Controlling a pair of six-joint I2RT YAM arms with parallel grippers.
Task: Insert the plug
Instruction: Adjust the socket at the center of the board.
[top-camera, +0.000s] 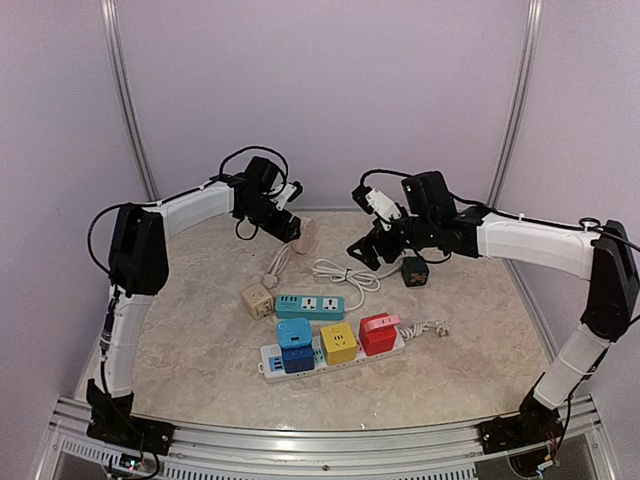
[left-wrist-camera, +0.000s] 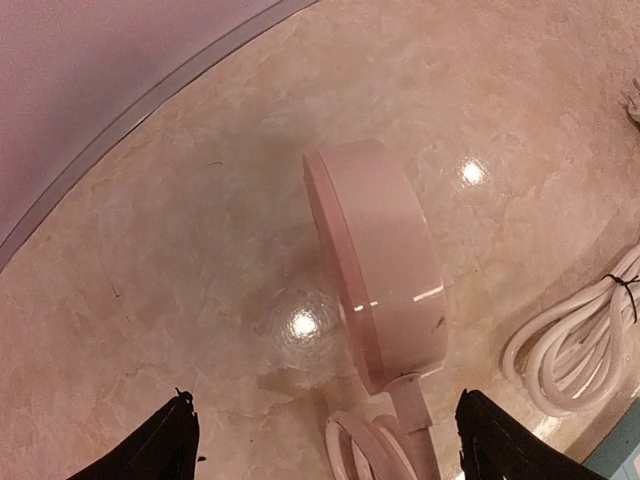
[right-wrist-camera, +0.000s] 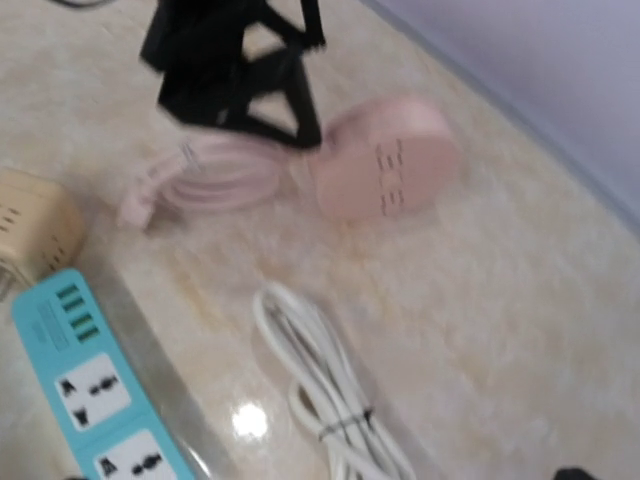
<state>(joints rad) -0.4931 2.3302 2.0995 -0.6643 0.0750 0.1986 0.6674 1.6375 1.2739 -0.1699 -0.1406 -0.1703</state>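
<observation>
A round pink socket unit (top-camera: 305, 235) stands on edge at the back of the table, its pink cord (top-camera: 280, 262) coiled beside it and ending in a pale plug (top-camera: 270, 281). My left gripper (top-camera: 291, 228) is open and empty just above the unit. In the left wrist view the unit (left-wrist-camera: 385, 260) sits between my black fingertips (left-wrist-camera: 170, 440), untouched. My right gripper (top-camera: 364, 247) hovers open and empty over a bundled white cord (top-camera: 345, 272). The right wrist view shows the pink unit (right-wrist-camera: 385, 165) and the white cord (right-wrist-camera: 330, 400).
A black adapter (top-camera: 414, 271) lies right of my right gripper. In front are a beige cube (top-camera: 257, 300), a teal power strip (top-camera: 310, 306), and a white power strip (top-camera: 330, 358) carrying blue, yellow and red cube adapters. Flat walls enclose the table.
</observation>
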